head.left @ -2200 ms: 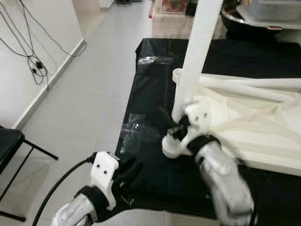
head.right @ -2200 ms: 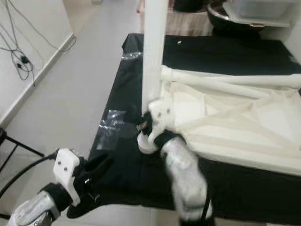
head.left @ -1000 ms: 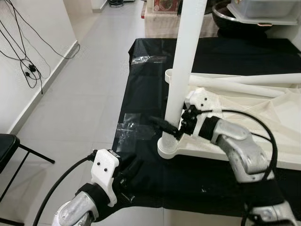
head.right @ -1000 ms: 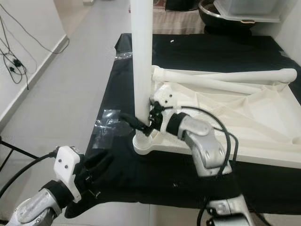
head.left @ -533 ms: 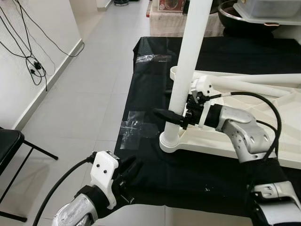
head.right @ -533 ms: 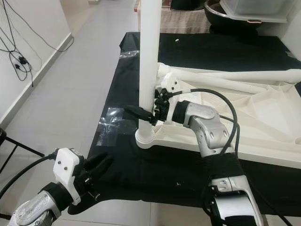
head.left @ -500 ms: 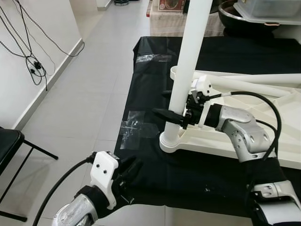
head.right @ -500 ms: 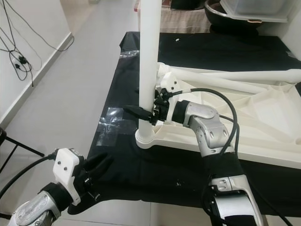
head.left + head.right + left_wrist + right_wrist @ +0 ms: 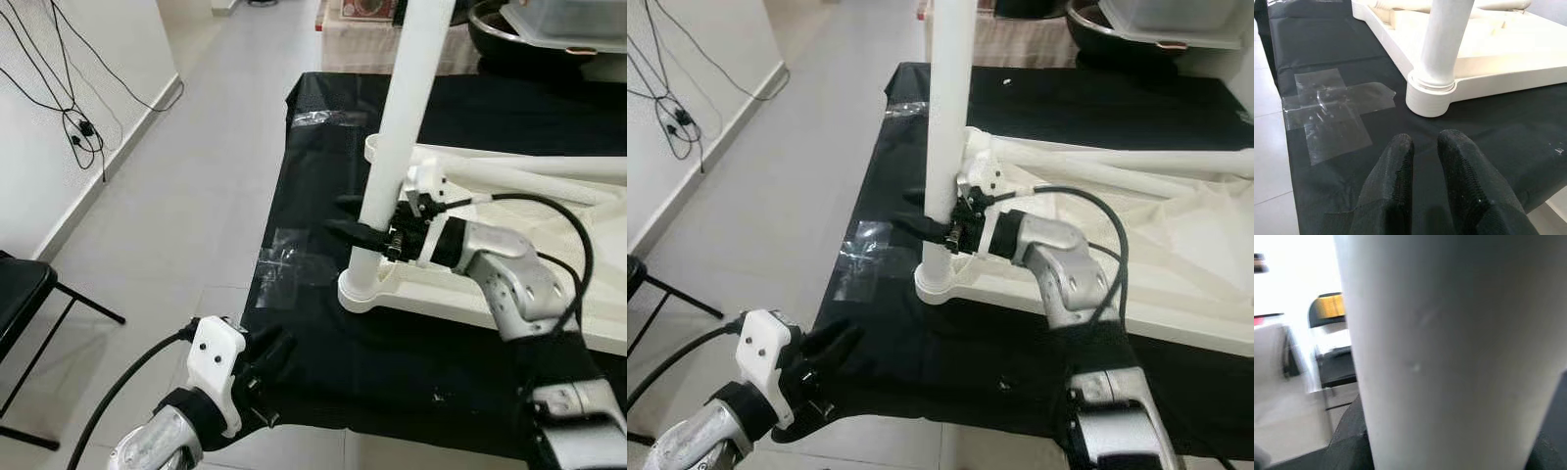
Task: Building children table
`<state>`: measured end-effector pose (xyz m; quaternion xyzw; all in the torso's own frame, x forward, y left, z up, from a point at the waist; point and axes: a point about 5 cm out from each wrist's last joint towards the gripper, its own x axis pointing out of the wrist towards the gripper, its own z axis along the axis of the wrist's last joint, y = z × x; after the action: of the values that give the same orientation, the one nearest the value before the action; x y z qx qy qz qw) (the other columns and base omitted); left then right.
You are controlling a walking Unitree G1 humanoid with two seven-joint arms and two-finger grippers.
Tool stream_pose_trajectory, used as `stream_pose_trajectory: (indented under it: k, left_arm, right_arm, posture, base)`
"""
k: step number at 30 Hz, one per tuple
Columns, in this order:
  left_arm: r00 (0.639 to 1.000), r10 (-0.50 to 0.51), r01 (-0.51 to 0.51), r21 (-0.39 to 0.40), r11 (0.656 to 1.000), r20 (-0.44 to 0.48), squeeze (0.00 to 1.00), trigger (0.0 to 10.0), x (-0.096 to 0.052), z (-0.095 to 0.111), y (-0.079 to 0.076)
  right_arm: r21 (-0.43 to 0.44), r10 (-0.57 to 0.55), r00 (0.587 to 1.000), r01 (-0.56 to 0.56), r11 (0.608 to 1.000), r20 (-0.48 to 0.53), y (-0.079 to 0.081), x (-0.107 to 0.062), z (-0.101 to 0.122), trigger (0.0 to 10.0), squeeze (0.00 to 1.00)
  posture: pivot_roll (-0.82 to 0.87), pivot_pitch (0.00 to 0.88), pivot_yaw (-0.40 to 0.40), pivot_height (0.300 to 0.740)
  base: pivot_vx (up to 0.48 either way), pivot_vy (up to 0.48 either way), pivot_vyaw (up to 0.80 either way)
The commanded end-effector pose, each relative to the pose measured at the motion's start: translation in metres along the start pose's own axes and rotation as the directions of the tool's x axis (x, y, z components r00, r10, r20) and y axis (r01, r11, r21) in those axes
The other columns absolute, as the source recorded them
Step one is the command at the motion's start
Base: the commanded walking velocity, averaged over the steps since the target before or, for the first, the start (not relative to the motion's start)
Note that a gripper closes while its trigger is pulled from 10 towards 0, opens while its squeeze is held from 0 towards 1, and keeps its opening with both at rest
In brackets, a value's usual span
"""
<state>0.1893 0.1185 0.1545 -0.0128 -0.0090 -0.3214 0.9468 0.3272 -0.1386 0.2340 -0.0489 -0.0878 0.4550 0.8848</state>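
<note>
Right gripper (image 9: 361,227) moved slightly up leg (image 9: 402,132) | jaws clamped astride it

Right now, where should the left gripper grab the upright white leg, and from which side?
Low on the round leg, just above its collar, coming from the robot's left over the black cloth. The right gripper already straddles it from the other side.
</note>
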Motion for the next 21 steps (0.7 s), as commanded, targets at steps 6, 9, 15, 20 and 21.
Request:
stream_pose_trajectory:
  k: [6, 9, 15, 20, 21]
  left_arm:
    - [1.0, 0.002, -0.002, 0.003, 1.0, -0.015, 0.0, 10.0, -0.002, -0.001, 0.002]
    - [1.0, 0.0, 0.0, 0.003, 1.0, -0.015, 0.0, 10.0, -0.001, -0.002, 0.002]
    - [1.0, -0.007, 0.008, 0.008, 1.0, -0.009, 0.0, 10.0, 0.002, -0.002, 0.003]
    - [1.0, -0.007, 0.007, 0.009, 1.0, -0.005, 0.0, 10.0, 0.004, -0.002, 0.004]
    - [1.0, -0.008, 0.008, 0.009, 1.0, -0.005, 0.0, 10.0, 0.004, -0.002, 0.004]
  right_arm:
    - [-0.255, -0.703, 0.687, 0.657, 0.709, -0.185, 0.034, -0.028, -0.038, 0.0, 0.0]
    - [-0.201, -0.663, 0.725, 0.632, 0.748, -0.186, 0.05, -0.022, -0.037, 0.0, 0.0]
    - [-0.166, -0.643, 0.748, 0.621, 0.766, -0.165, 0.06, -0.008, -0.032, 0.0, 0.0]
    - [-0.12, -0.64, 0.758, 0.629, 0.768, -0.125, 0.063, 0.0, -0.022, 10.0, 0.0]
    - [-0.098, -0.618, 0.78, 0.61, 0.786, -0.097, 0.063, 0.002, -0.017, 10.0, 0.87]
  posture:
    - [0.05, 0.185, -0.014, 0.74]
    - [0.04, 0.178, -0.007, 0.74]
    - [0.04, 0.163, -0.014, 0.74]
    - [0.04, 0.158, -0.013, 0.74]
    - [0.04, 0.157, -0.01, 0.74]
  base:
    - [0.0, 0.0, 0.0]
    - [0.0, 0.0, 0.0]
    - [0.0, 0.0, 0.0]
    - [0.0, 0.0, 0.0]
    - [0.0, 0.0, 0.0]
